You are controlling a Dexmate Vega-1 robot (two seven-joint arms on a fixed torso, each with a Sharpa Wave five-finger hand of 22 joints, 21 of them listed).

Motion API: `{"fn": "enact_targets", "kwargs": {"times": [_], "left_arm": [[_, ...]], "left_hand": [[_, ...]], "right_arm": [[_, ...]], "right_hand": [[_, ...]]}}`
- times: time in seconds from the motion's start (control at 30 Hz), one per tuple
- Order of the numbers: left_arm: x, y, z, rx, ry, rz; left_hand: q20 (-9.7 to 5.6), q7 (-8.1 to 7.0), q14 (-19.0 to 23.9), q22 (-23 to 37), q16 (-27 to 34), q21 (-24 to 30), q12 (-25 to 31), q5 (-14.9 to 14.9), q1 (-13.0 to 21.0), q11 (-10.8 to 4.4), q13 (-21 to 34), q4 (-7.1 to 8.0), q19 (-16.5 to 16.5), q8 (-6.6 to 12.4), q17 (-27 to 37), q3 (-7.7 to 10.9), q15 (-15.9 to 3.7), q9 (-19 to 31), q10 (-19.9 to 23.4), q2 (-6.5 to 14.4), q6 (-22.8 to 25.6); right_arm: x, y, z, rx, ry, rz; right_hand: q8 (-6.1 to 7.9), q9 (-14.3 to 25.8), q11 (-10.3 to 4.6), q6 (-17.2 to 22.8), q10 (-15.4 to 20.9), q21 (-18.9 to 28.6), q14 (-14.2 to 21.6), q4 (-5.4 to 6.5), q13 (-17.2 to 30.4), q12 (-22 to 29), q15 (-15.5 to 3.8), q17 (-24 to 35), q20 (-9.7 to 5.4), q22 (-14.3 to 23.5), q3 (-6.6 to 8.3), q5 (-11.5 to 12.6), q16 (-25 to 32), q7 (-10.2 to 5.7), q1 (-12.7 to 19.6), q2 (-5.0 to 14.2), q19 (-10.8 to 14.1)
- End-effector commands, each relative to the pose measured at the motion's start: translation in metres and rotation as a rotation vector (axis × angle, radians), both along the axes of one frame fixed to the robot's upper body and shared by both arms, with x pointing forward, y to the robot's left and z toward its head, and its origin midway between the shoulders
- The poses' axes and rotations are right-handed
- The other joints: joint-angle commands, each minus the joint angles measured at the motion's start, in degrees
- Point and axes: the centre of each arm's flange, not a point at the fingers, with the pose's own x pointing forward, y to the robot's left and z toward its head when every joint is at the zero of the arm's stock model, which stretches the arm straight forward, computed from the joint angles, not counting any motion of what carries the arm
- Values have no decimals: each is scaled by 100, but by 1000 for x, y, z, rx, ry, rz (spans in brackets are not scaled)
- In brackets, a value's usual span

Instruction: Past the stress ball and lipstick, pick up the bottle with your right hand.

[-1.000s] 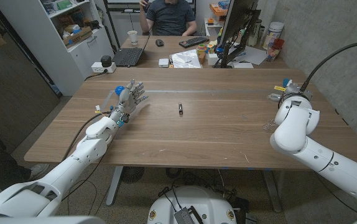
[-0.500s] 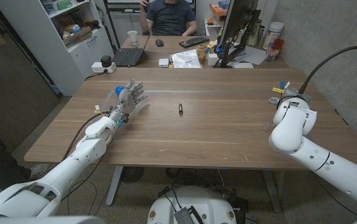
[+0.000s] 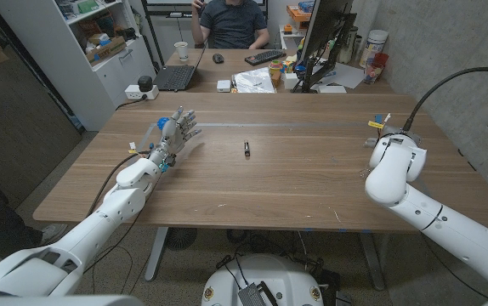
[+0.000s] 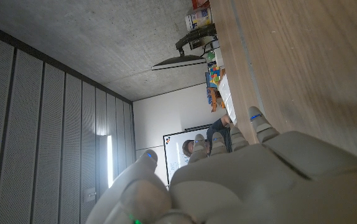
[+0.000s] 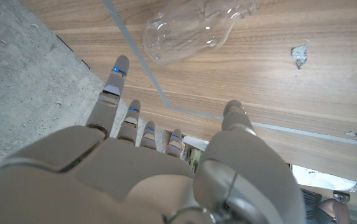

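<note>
Clear plastic bottle (image 5: 194, 28) lies on the wooden table (image 3: 312, 183), on the near side of the right hand (image 5: 166, 168), whose fingers are spread and empty. Lipstick (image 3: 246, 149) lies mid-table, well apart. Left hand (image 3: 176, 132) open, holding nothing.

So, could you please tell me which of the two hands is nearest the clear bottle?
The right hand: its wrist view shows the clear bottle near its spread fingertips, untouched. The left hand is open at the table's other end.

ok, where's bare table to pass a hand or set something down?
Wide bare wood lies between the left hand and the lipstick, and from the lipstick across to the right arm. The near edge is bare too. The bottle lies on the near side of the right hand. The far desk is crowded.
</note>
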Motion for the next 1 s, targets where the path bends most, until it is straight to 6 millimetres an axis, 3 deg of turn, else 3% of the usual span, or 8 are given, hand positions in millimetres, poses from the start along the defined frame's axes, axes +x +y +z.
{"fn": "enact_targets", "kwargs": {"times": [0.03, 0.43, 1.0], "left_arm": [[1, 1, 0, 5, 4, -1], [2, 5, 0, 2, 3, 5], [6, 7, 0, -4, 12, 8]], "left_hand": [[14, -41, -19, 20, 26, -1, 37, 39, 5, -9, 13, -11, 16, 30, 27, -12, -7, 17, -26, 47, -4], [19, -43, -20, 20, 26, -9, 37, 40, 6, -3, 13, -11, 16, 30, 27, -19, -8, 17, -28, 48, -4], [20, -46, -21, 21, 26, -19, 37, 40, 6, -6, 13, -12, 18, 32, 27, -31, -15, 17, -29, 48, 1]], "right_arm": [[9, 0, -9, 26, 64, -18], [17, -1, -16, 37, 118, -50], [35, -12, -27, 52, 162, -90]], "right_hand": [[53, 23, 78, 32, -37, 26, 120, -7, 9, 30, 10, 9, -24, 12, -19, -14, 34, -19, 112, 26, 156], [49, 28, 166, 24, -244, 40, 111, -30, 8, -45, 58, 10, -25, 7, -8, -13, -16, -19, 236, 52, 394], [43, 32, 168, 3, -414, 33, -22, -46, 10, -75, 90, 13, -23, -2, 9, -21, -111, -18, 385, 91, 632]]}}
